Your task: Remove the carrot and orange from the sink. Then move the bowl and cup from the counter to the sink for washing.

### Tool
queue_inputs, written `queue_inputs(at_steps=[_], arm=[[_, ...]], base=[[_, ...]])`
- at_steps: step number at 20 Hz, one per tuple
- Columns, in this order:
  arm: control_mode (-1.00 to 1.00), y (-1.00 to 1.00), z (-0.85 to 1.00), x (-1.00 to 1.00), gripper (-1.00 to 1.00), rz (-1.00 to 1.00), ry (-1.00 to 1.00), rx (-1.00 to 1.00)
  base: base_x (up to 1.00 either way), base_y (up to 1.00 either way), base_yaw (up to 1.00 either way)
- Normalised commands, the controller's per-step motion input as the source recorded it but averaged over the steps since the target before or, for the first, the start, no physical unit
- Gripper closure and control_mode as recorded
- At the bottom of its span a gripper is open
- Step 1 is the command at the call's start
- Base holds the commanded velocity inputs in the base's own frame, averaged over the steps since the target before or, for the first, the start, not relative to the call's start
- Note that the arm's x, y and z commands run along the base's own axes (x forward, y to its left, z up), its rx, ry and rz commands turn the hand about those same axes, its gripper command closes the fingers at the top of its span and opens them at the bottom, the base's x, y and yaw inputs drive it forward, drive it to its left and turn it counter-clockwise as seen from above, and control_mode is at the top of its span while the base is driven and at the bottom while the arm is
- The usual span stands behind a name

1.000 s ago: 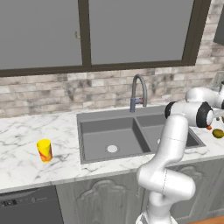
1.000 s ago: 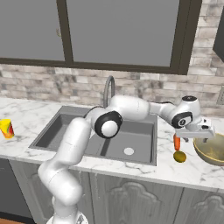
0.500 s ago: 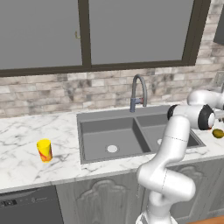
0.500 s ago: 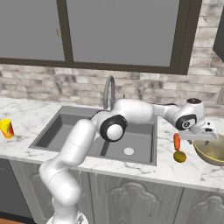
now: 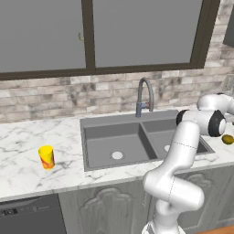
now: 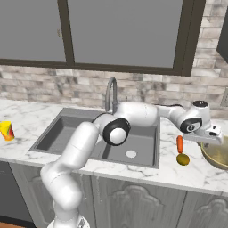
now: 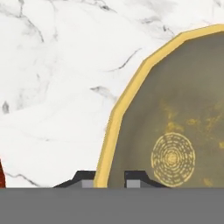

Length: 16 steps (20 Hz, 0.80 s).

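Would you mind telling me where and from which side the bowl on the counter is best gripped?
Grip the bowl by its thin raised rim, from above, one finger inside and one outside. It is too wide and shallow to span. The gripper already straddles the rim that way, beside the sink.

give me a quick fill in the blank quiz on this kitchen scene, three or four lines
1. The carrot and the orange lie on the counter, to the ____ of the sink in the right base view.
2. The gripper has a finger on each side of the rim of the ____.
3. The cup stands on the counter, its colour ____ with a red mark.
4. The faucet stands behind the sink, whose basins number ____.

Missing words: right; bowl; yellow; two
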Motion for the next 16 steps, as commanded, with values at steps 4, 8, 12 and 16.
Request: queue_inputs(at_steps=[4, 8, 12, 16], arm=[[-1.0, 0.02, 0.33, -0.04, 1.0, 0.0, -0.14, -0.03], [-1.0, 0.07, 0.42, -0.01, 1.0, 0.0, -0.08, -0.14], [-1.0, 0.14, 0.44, 0.0, 1.0, 0.0, -0.04, -0.23], [-1.0, 0.14, 0.45, 0.02, 1.0, 0.04, 0.0, -0.22]], base=[[0.0, 0.0, 0.0], [0.0, 0.0, 0.0], [0.0, 0.0, 0.0], [0.0, 0.0, 0.0]])
